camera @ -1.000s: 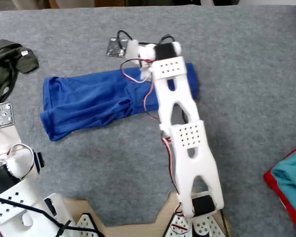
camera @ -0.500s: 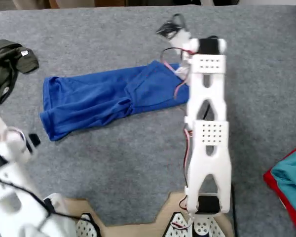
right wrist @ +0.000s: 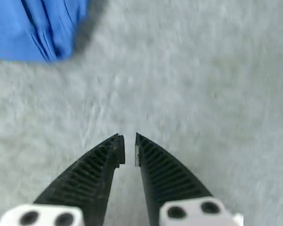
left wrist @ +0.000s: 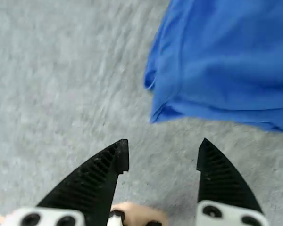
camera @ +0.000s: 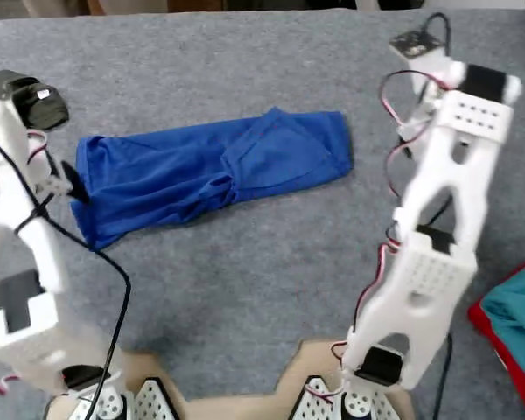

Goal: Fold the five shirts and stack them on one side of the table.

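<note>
As it lies, blue shirt [camera: 214,171], long axis left to right

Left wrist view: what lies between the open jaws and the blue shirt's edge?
Nothing but bare grey table covering between the left gripper and the blue shirt, as the left wrist view shows.
</note>
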`<action>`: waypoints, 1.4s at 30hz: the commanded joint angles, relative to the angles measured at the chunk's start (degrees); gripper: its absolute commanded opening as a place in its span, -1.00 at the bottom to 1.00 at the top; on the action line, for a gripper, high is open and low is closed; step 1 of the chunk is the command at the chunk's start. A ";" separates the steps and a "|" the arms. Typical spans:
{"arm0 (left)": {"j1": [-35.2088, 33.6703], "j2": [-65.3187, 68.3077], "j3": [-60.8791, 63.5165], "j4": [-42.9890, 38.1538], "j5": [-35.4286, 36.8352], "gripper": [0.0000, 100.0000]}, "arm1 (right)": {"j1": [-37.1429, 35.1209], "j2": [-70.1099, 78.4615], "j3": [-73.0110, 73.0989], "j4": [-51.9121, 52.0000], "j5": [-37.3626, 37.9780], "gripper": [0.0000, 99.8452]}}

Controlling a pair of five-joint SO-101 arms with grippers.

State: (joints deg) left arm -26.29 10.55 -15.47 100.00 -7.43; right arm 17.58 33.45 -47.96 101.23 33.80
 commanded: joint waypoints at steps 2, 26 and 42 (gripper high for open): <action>2.37 5.85 -7.21 0.70 0.18 -0.47 | 2.95 -11.12 8.48 0.97 4.48 -0.88; 0.53 48.75 -45.54 0.53 -10.29 -0.49 | -5.85 -16.22 11.03 0.88 0.09 -0.88; -1.93 57.19 -51.16 0.62 -10.64 -0.96 | -5.41 -16.31 10.95 0.88 -0.18 -0.88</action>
State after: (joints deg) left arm -25.32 66.81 -65.67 100.35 -17.71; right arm 12.84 21.23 -36.53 101.23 34.15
